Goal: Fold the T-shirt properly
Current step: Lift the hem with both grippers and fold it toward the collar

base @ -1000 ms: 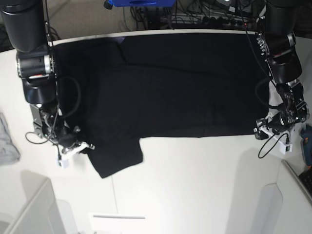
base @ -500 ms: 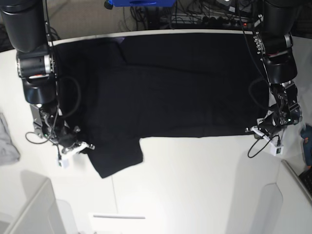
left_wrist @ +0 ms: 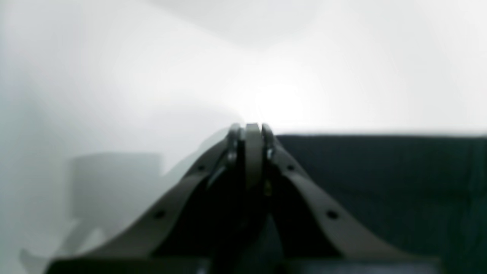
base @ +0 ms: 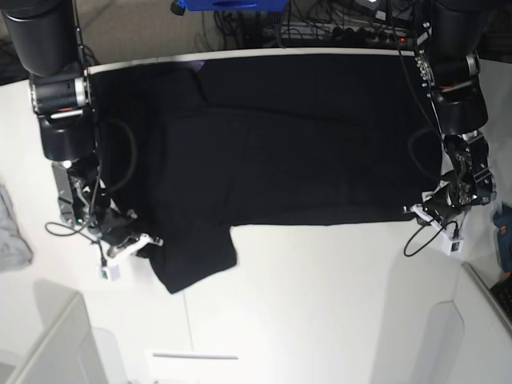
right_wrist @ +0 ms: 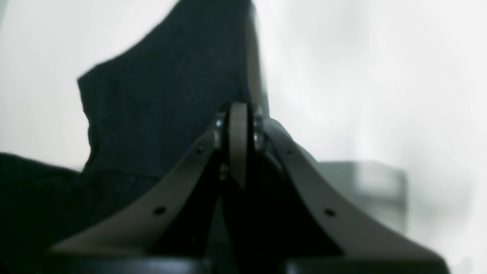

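The black T-shirt (base: 280,152) lies spread flat on the white table (base: 320,296), plain side up, with one sleeve (base: 192,256) pointing toward the front. My right gripper (base: 148,240) is on the left of the base view, shut on the sleeve's outer edge. The right wrist view shows its fingertips (right_wrist: 237,110) pressed together, with black sleeve fabric (right_wrist: 163,95) behind them. My left gripper (base: 412,210) is shut at the hem's front right corner. Its closed fingertips (left_wrist: 249,129) sit right at the edge of the black fabric (left_wrist: 380,179).
A small grey cloth (base: 12,232) lies at the table's left edge. White bins stand at the front left (base: 48,344) and front right (base: 452,336). Cables (base: 336,28) and a blue object (base: 228,4) sit behind the table. A blue item (base: 504,240) is at the right edge.
My left gripper moved in to the hem corner and closed from open. My right gripper shifted slightly rightward, and the sleeve moved a little with it.
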